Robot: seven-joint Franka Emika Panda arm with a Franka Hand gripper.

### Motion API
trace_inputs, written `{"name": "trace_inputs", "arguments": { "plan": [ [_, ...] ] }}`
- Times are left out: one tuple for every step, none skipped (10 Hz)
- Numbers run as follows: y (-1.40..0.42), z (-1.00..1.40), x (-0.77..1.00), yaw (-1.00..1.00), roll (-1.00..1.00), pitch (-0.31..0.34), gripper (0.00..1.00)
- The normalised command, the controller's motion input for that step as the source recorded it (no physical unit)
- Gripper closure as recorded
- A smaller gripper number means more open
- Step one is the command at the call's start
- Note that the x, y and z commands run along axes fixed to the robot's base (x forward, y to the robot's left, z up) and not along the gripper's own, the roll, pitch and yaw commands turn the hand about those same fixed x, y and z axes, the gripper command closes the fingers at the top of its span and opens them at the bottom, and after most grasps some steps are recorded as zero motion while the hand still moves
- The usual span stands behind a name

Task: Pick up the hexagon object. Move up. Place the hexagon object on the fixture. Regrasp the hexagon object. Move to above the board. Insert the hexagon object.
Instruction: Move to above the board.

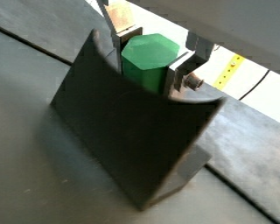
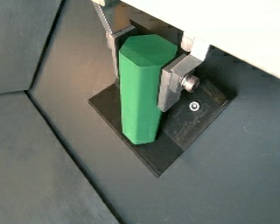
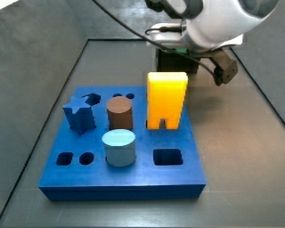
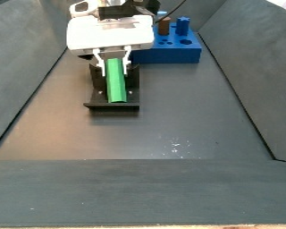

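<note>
The green hexagon object (image 2: 143,87) stands on end on the fixture's base plate (image 2: 184,131), against the dark fixture (image 1: 130,122). My gripper (image 2: 143,66) is shut on the hexagon's upper part, with a silver finger (image 2: 171,83) pressed on each side. It also shows in a wrist view (image 1: 149,59) and in a side view (image 4: 114,80), where the gripper (image 4: 114,58) sits above the fixture (image 4: 113,100). In a side view the gripper (image 3: 195,61) is behind the blue board (image 3: 121,174), and the hexagon is hidden.
The board holds a tall yellow block (image 3: 166,98), a brown cylinder (image 3: 118,114), a light-blue cylinder (image 3: 118,147) and a blue star (image 3: 77,114). It lies beyond the fixture in a side view (image 4: 178,46). Dark sloping walls flank the floor.
</note>
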Motion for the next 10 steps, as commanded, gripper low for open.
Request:
{"name": "trace_inputs", "arguments": {
  "plan": [
    [-0.01,1.0,0.02,0.01,-0.18,-0.29,1.0],
    [-0.01,1.0,0.01,-0.02,-0.17,-0.273,1.0],
    [-0.01,1.0,0.0,-0.09,-0.15,-0.244,1.0],
    [-0.01,1.0,-0.01,-0.13,-0.14,-0.21,1.0],
    [0.0,1.0,-0.01,-0.17,-0.13,-0.166,1.0],
    [0.0,1.0,-0.02,-0.2,-0.13,-0.103,1.0],
    [0.0,1.0,-0.02,-0.2,-0.13,-0.057,1.0],
    [0.0,1.0,-0.03,-0.19,-0.14,-0.012,1.0],
    [0.01,1.0,-0.03,-0.16,-0.14,0.036,1.0],
    [0.01,1.0,-0.04,-0.13,-0.13,0.065,1.0]
  ]
}}
